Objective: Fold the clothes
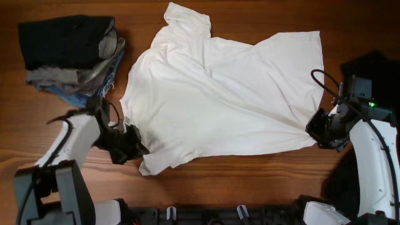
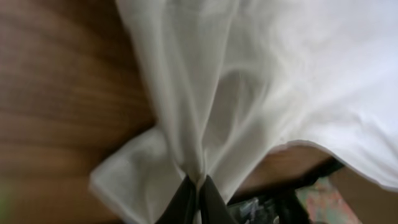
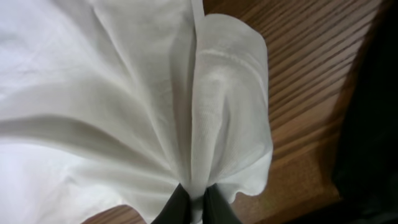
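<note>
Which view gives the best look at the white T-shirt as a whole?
Overhead: the whole white T-shirt lies spread on the table, nearly all its outline visible. Each wrist view shows only a bunch of its fabric pinched in shut jaws.

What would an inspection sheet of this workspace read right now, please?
Surface: wooden table, bare wood around the clothes.
Job's things: white T-shirt spread out, creased; folded pile of black, grey and denim pieces at the far left; dark cloth at the right edge, partly hidden.
Clutter: nothing seen.
Grippers: left pincer and right pincer each shut on a T-shirt edge.
Cables: black cable looped beside the right arm.
Surroundings: floor and a colourful patterned thing past the table edge.
</note>
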Available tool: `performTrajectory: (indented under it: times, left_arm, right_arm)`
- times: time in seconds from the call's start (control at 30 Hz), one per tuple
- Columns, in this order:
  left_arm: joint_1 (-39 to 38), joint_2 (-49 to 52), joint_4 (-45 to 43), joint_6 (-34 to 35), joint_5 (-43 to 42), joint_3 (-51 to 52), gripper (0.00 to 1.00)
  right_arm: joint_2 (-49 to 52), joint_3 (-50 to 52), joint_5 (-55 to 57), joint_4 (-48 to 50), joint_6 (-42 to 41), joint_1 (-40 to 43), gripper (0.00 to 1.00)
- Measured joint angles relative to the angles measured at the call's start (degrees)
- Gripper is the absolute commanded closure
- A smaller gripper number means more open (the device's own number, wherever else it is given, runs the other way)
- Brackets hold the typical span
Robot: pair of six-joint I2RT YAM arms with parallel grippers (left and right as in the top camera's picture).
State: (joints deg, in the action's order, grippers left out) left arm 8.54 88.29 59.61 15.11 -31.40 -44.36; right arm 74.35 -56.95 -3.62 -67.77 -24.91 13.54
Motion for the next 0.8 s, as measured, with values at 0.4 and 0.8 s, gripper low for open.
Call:
performTrajectory:
  times: [0.4, 0.8]
  left_arm:
    - [3.7, -12.1, 8.5, -3.3, 11.8, -20.9, 0.96]
    - [-7.1, -5.3, -11.4, -2.6, 15.9, -20.9, 0.96]
  right_arm:
    - [0.0, 5.5, 0.8, 6.5, -3.6, 0.0, 0.94]
    - [0.1, 5.9, -10.3, 23.7, -1.0, 0.0, 0.92]
